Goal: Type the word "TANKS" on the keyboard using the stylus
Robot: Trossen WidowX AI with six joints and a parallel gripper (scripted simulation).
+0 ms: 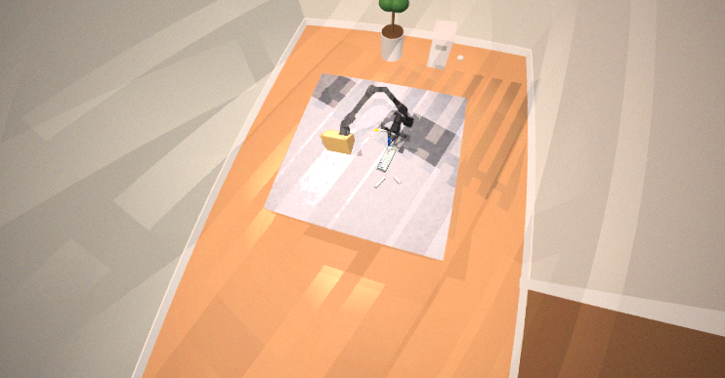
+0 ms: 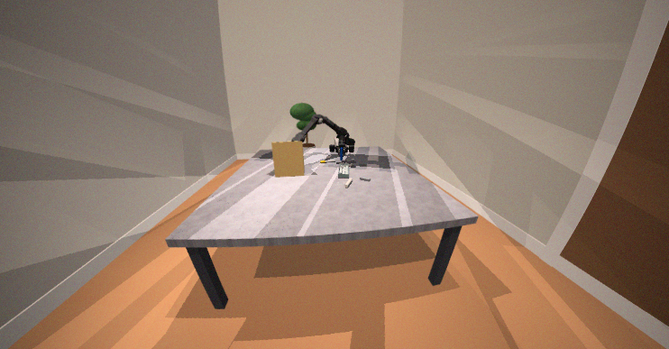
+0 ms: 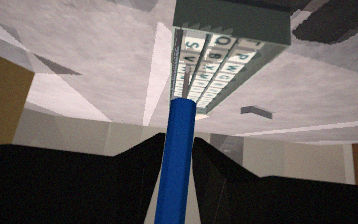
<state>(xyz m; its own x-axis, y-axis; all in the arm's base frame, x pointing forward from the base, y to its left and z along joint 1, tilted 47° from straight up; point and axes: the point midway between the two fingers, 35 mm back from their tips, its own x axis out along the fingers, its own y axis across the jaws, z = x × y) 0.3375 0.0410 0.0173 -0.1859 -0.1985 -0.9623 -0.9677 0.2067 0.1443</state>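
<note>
The small keyboard [image 1: 386, 160] [image 2: 343, 174] [image 3: 231, 21] has a grey-green case and rows of white letter keys. It stretches away from the wrist camera, its near short end at the top of that view. My gripper [image 1: 389, 133] [image 2: 342, 148] [image 3: 179, 141] is shut on the blue stylus [image 1: 389, 141] [image 2: 342, 153] [image 3: 177, 155] and stands over the keyboard's far end as the top and exterior views see it. The stylus's thin grey tip [image 3: 185, 82] shows in front of the row with S and V, close to the V key. I cannot tell whether it touches a key.
A tan block [image 1: 337, 143] [image 2: 288, 159] [image 3: 3, 95] stands left of the keyboard, by the arm's base. A yellow-ended thing [image 1: 376, 130] [image 2: 323, 161] lies near the gripper. A whitish stick [image 1: 379, 183] [image 2: 348, 182] and a small thin piece [image 1: 397, 180] [image 2: 365, 179] [image 3: 256, 112] lie in front of the keyboard.
</note>
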